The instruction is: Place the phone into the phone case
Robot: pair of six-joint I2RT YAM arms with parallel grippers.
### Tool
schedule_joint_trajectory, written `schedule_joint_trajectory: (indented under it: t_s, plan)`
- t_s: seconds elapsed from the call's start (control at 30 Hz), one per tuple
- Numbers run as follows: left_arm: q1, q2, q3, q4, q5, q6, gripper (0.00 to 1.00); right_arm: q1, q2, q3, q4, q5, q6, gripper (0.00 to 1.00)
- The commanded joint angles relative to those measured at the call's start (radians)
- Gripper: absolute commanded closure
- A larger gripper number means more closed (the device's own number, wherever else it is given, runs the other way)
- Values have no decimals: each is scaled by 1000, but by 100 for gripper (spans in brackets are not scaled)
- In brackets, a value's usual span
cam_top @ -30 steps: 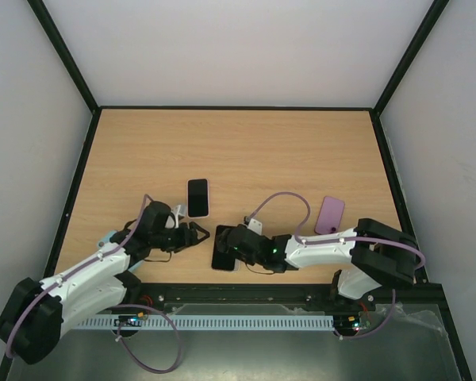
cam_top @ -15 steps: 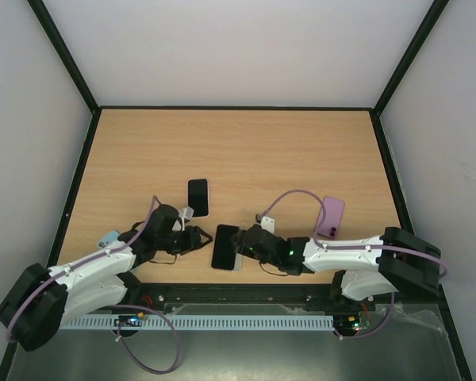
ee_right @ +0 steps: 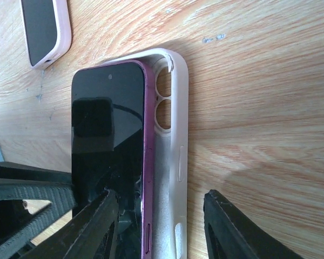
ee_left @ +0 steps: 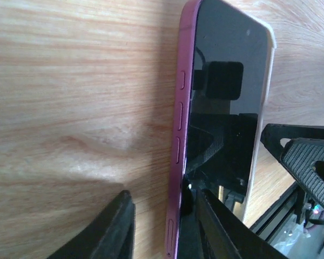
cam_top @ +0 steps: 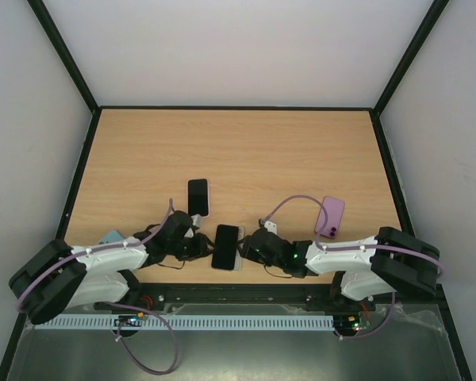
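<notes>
Low in the middle of the top view, the phone (cam_top: 225, 247) lies screen-up on its pale phone case (cam_top: 239, 248), near the front edge of the counter (cam_top: 262, 151). The right wrist view shows why the job is unfinished. The phone sits shifted left of the case, so its magenta right edge is inside the shell while the camera cut-outs and right wall stay bare.

The two arms flank it from either side, probably to square the phone over the shell and press it home. The left end effector (ee_left: 167, 232) is partly open and straddles the phone's left edge, with a gap showing on the counter side. The right end effector (ee_right: 162, 226) is also partly open. One finger is over the screen and the other is just outside the case wall. Neither looks clamped on anything.

A second phone in a pale case (cam_top: 197, 197) lies just above, and a purple case (cam_top: 331, 216) sits right of centre, both untouched.

Compared with a second ago, both end effectors have narrowed their jaws. The left arm has swung in from the upper left to sit beside the phone, and the right arm has shifted a little to the right.
</notes>
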State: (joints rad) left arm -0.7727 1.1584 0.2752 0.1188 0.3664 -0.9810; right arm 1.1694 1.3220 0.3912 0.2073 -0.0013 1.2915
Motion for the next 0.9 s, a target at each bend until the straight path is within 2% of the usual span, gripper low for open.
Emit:
schedule_joint_trajectory:
  t_s: [0.0,0.2,0.33,0.53,0.77,0.87]
  plan:
    - [-40,48,28,30,-36,-21,70,-8,21,-16,46,3,11,57]
    - [-96,77,63,33,-81,-45,84,-8,83,-13,97,-31,18,61]
    - [-130,106,88,38,-103,-58,89,-8,94,-15,139,-39,21,66]
    - [-168,154,124,60,-116,-75,89,-8,77,-29,208,-32,26,70]
    - [-192,199,155,52,-144,-85,82,-17,29,-73,244,12,24,71]
    - [-192,186,148,38,-166,-92,76,-39,-11,-126,323,-8,20,71]
